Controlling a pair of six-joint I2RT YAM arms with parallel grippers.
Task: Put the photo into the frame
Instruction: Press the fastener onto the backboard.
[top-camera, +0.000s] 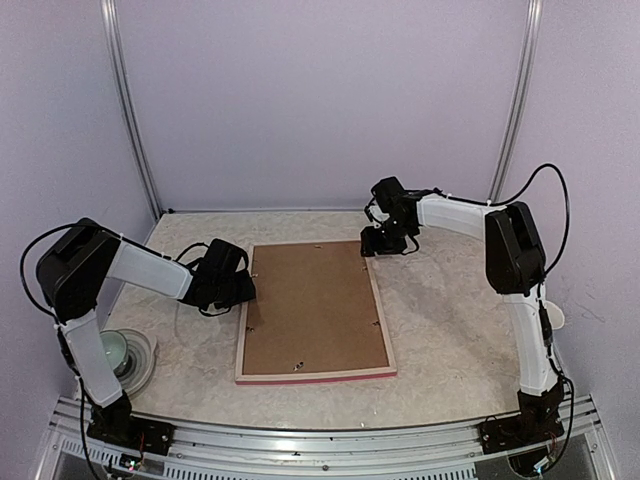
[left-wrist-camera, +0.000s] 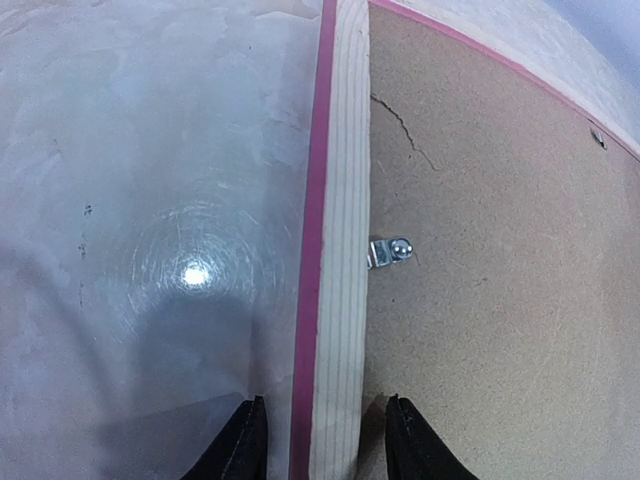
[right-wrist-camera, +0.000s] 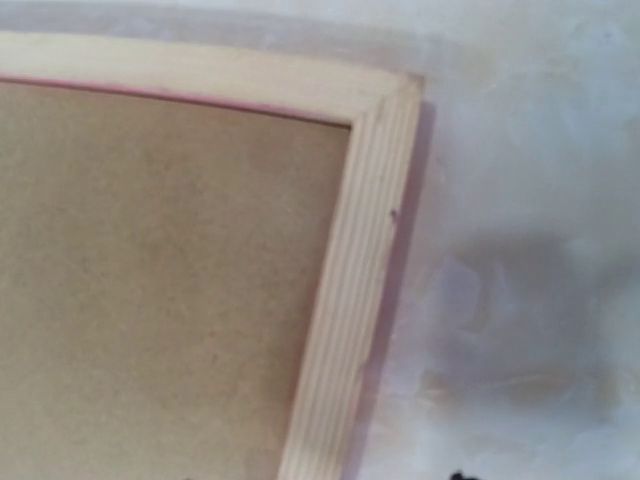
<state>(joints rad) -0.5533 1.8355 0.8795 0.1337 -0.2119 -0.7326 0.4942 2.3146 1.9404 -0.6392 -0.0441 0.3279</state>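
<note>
The frame (top-camera: 315, 375) lies face down on the tabletop (top-camera: 450, 330). The left hand (left-wrist-camera: 322, 402) straddles its left rail, apparently unclenched. The right hand (top-camera: 385, 243) is at its far right corner; it is partly open.

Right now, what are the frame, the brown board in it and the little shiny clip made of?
The frame looks like pale bare wood, with fine grain lines along its back and pink paint on its side. The brown board seems pressed fibreboard: matte, speckled, with a thin crack. The clip looks like metal, silvery and glinting.
</note>
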